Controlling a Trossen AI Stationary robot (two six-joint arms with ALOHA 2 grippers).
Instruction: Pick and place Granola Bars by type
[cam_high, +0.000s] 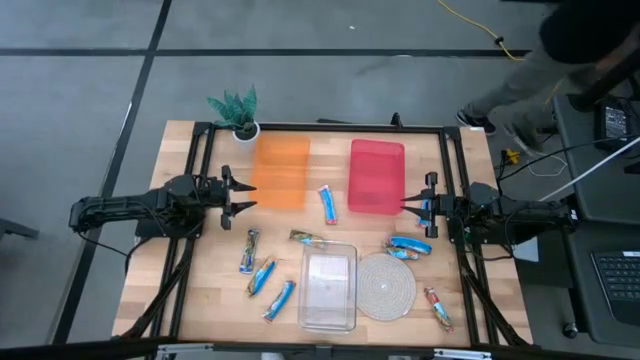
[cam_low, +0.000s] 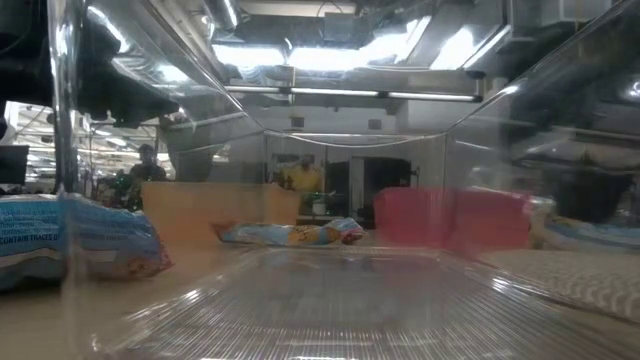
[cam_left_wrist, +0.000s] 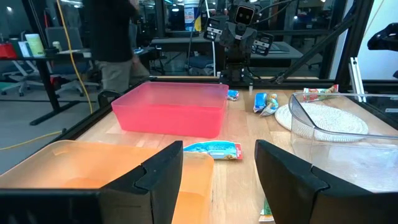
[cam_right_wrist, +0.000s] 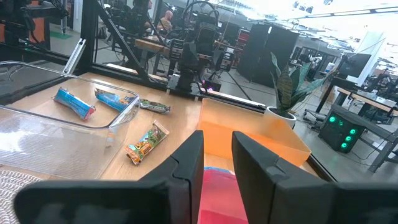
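Several wrapped granola bars lie flat on the table. One blue bar (cam_high: 327, 204) sits between the orange and red trays. Three blue bars (cam_high: 262, 275) lie left of the clear tray, and a brown-green one (cam_high: 308, 238) lies at its far edge. More blue bars (cam_high: 410, 246) lie by the mat, and a reddish bar (cam_high: 437, 305) is near the right front corner. My left gripper (cam_high: 243, 196) hovers open over the orange tray's left side, with the blue bar (cam_left_wrist: 212, 149) ahead of it. My right gripper (cam_high: 408, 206) is at the red tray's right side, its fingers a narrow gap apart and holding nothing I can see.
The orange tray (cam_high: 280, 172) and red tray (cam_high: 377, 176) stand side by side at the far middle. A clear tray (cam_high: 329, 288) and a round woven mat (cam_high: 387, 286) are at the near middle. A potted plant (cam_high: 238, 112) stands at the far left corner. A person (cam_high: 560, 70) stands beyond the far right corner.
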